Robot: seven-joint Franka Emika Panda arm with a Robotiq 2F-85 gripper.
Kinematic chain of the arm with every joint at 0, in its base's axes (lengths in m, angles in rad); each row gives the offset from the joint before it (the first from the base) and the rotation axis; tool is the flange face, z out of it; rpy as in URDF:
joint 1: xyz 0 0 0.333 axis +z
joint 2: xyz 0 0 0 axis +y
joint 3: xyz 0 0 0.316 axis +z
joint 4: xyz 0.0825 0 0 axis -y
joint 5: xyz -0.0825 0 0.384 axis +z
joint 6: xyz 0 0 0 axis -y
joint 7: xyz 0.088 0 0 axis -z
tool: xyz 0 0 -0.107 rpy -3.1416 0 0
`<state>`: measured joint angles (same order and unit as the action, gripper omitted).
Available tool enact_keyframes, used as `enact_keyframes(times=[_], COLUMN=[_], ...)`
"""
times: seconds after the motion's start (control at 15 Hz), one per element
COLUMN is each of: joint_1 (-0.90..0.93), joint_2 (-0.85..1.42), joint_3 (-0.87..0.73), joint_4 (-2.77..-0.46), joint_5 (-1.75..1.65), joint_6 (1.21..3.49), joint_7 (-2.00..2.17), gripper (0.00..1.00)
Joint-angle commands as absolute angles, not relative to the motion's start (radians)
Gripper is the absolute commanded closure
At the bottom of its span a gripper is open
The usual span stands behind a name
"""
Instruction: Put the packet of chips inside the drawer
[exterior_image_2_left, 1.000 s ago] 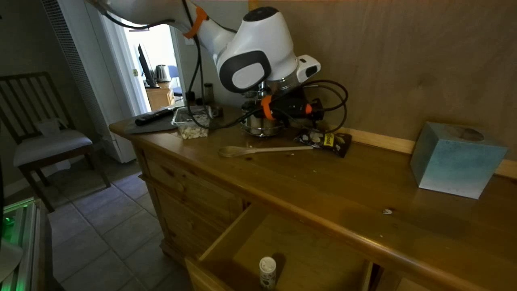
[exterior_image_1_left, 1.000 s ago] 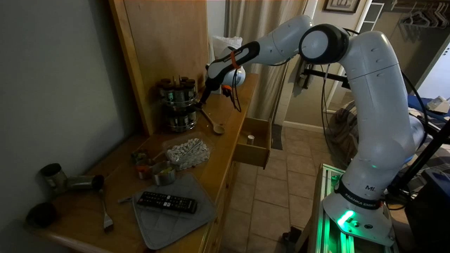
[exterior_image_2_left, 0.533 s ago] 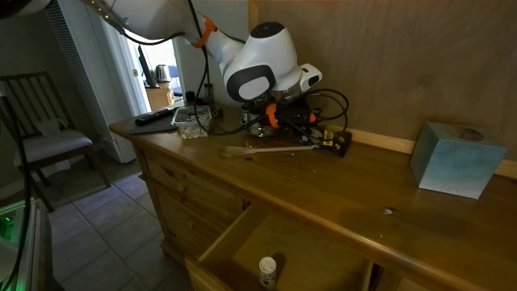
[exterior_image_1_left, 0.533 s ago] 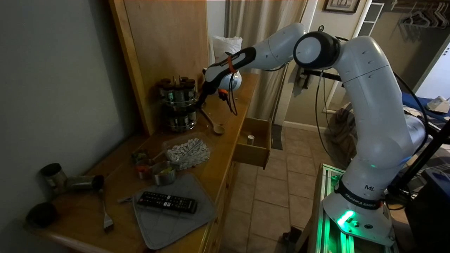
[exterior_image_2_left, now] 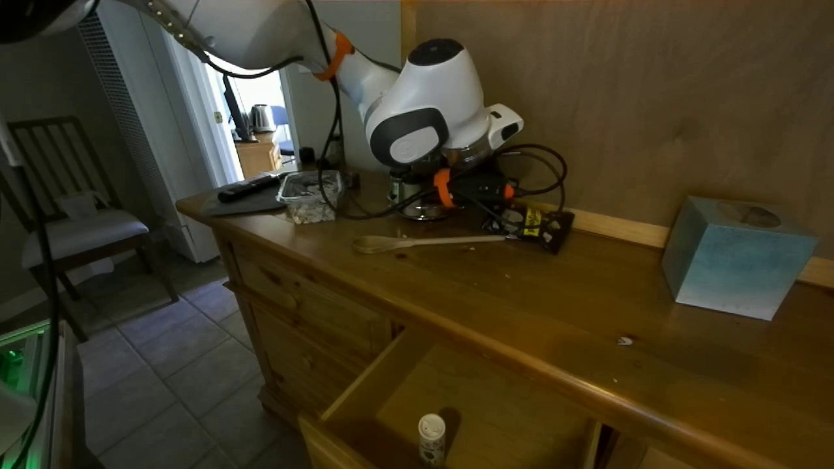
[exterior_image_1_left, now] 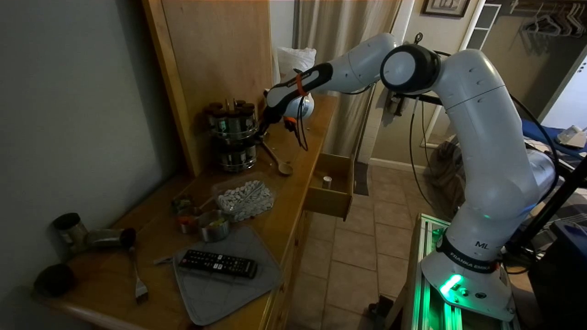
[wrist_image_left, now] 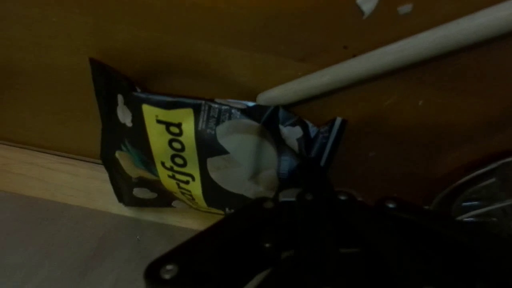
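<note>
The packet of chips [wrist_image_left: 172, 148] is black with a yellow label and lies on the wooden top against the back board. In the wrist view my gripper [wrist_image_left: 314, 166] is shut on the crumpled end of the packet; its dark fingertips are hard to make out there. That packet [exterior_image_2_left: 533, 221] shows partly behind cables in an exterior view, while the gripper's fingers are hidden behind the wrist. Below the worktop the drawer [exterior_image_1_left: 328, 202] stands pulled out, its wooden floor [exterior_image_2_left: 508, 404] visible, with a white-topped cylinder [exterior_image_2_left: 432, 440] upright inside.
A wooden spoon [exterior_image_2_left: 384, 244] lies with its handle end touching the packet. Close to the gripper stands a two-tier spice rack [exterior_image_1_left: 234, 137]. A blue-white tissue box [exterior_image_2_left: 733, 260] sits farther along the top. A clear tub of white pieces [exterior_image_1_left: 247, 199] is near the rack.
The arm has come down toward the worktop. My gripper has gone from open to shut on the packet, which has shifted slightly toward the tissue box.
</note>
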<state>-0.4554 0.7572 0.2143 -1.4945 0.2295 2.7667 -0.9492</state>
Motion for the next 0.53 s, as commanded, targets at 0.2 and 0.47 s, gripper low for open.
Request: enact_keyframes(times=[0.2,0.47], joint_1=[-0.456,-0.454], joint_2=[0.639,0.500], joint_3=[0.176,0.123], joint_4=[-1.570,-1.711], joint_5=[0.222,0.238], joint_6=[2.765,2.765], joint_7=[-0.903,-0.805], gripper=[1.00,1.00])
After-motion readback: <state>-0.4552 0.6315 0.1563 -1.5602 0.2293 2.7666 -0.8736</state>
